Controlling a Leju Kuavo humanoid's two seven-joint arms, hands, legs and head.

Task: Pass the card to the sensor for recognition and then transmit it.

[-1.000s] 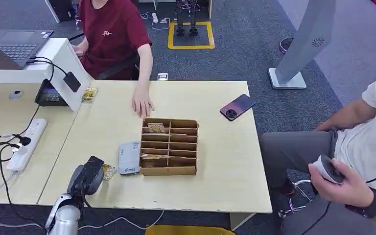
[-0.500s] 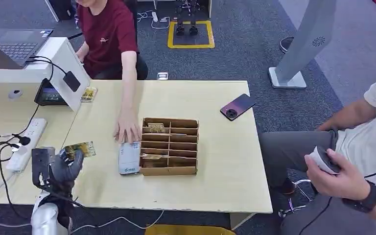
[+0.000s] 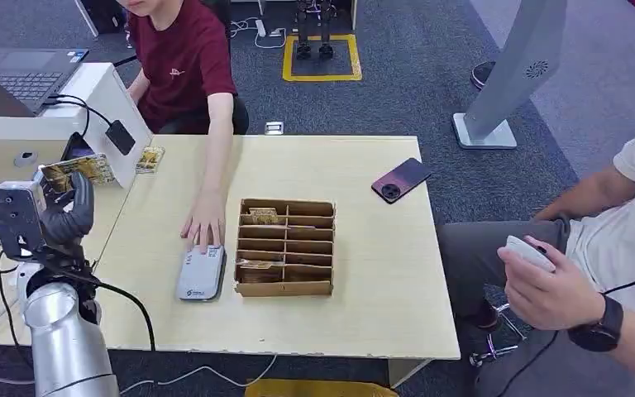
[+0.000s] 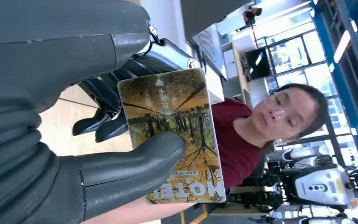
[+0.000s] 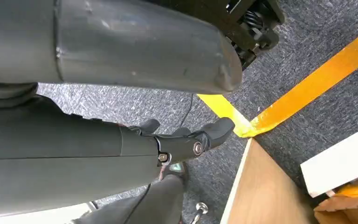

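I have the card (image 3: 77, 170) pinched in my left hand (image 3: 64, 217), thumb (image 4: 135, 163) across its printed face and my darker fingers behind it, so the flat side stays free to present. I hold it up in the air, clear of the small black pad on the slanted white stand (image 3: 99, 91). My right hand (image 5: 186, 140) hangs off the table's edge over the carpet, fingers loosely curled with nothing in them, out of the way since this step needs one hand. Half a second ago my left hand was lower, near the table's near left edge, and has since carried the card up and away. The person (image 3: 183, 66) in red has meanwhile slid the grey reader (image 3: 201, 274) beside the tray (image 3: 285, 246) a little to the left.
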